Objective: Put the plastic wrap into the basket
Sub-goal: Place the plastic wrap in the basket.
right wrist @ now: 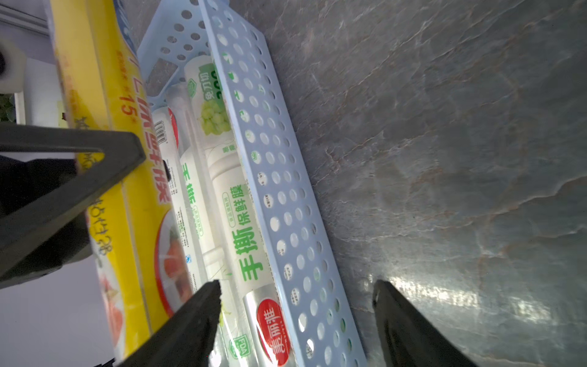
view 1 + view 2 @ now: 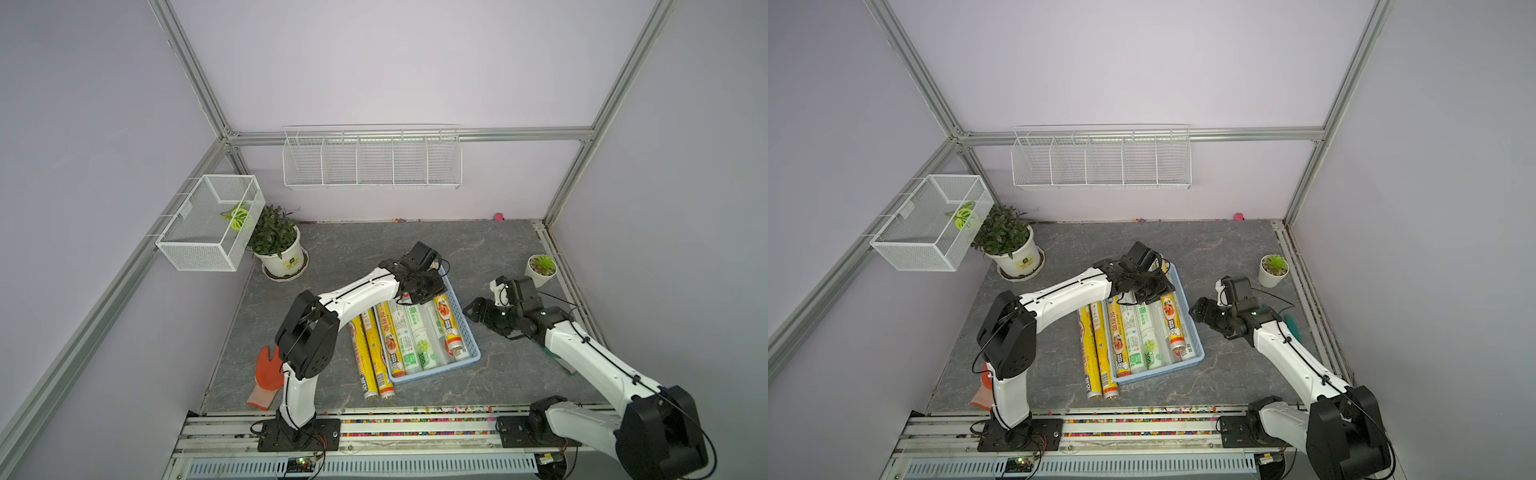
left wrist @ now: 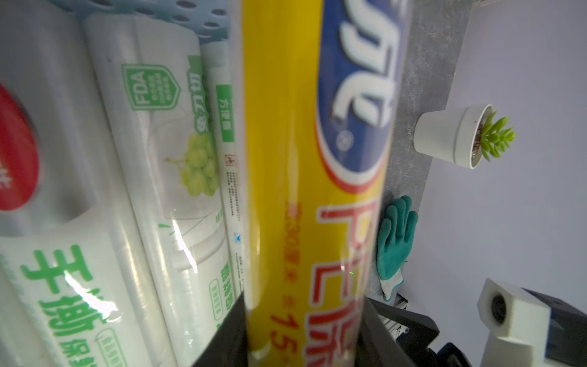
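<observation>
Grey marbled tabletop in a booth of lilac walls, with aluminium posts in the corners. On the back wall, upper centre of both top views, hangs a long white wire rack. At left a white mesh box hangs off the frame, with a leafy potted plant just beside it on the table. A small succulent pot stands at the table's right edge. The light-blue basket sits at centre, lengthwise away from the camera. Rolls of plastic wrap lie side by side in it, yellow and white-green. Two yellow rolls lie on the table just beside its left wall. Left gripper is over the basket's far end, jaws pinching a yellow roll that runs along the basket's right side above the others; whether it rests on them, cannot tell. Right gripper is low, just beside the basket's right wall, jaws spread with nothing between them. The left arm covers the basket's far end and the roll tips there, so the count inside is uncertain. Orange glove, lower left, is partly behind that arm. Green glove shows plainly only in the left wrist view; the top views give only a teal sliver behind the right arm. A pink speck at the foot of the back wall is too small to name.
</observation>
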Available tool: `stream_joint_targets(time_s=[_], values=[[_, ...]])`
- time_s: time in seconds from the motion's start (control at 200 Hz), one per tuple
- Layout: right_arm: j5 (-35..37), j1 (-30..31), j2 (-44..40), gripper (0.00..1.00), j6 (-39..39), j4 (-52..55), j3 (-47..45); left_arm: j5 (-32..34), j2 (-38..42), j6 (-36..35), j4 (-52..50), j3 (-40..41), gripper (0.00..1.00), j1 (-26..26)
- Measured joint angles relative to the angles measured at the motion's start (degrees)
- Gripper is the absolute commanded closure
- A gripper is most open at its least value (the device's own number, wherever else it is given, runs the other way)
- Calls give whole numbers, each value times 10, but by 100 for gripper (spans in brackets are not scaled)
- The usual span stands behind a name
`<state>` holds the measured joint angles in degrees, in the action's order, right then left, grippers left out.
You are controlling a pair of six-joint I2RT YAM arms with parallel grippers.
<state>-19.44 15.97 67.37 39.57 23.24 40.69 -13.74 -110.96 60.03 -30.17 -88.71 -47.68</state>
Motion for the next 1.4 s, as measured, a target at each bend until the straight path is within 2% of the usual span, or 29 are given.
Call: stream_joint_targets(time_s=[0.445, 0.59, 0.835, 1.115, 1.4], values=[[-18, 0, 8, 19, -1, -4, 9, -13, -44, 25, 1, 17, 79, -14], [-19, 0, 8, 19, -1, -4, 9, -13, -44, 36, 14, 22, 74, -14], [-19, 0, 8, 19, -1, -4, 9, -9, -47, 38, 7, 16, 59, -15], [-19, 0, 8, 19, -1, -4, 9, 20, -47, 30, -37, -6, 49, -16], [-25, 0, 8, 19, -1, -4, 17, 22, -47, 17, -49, -12, 44, -16]])
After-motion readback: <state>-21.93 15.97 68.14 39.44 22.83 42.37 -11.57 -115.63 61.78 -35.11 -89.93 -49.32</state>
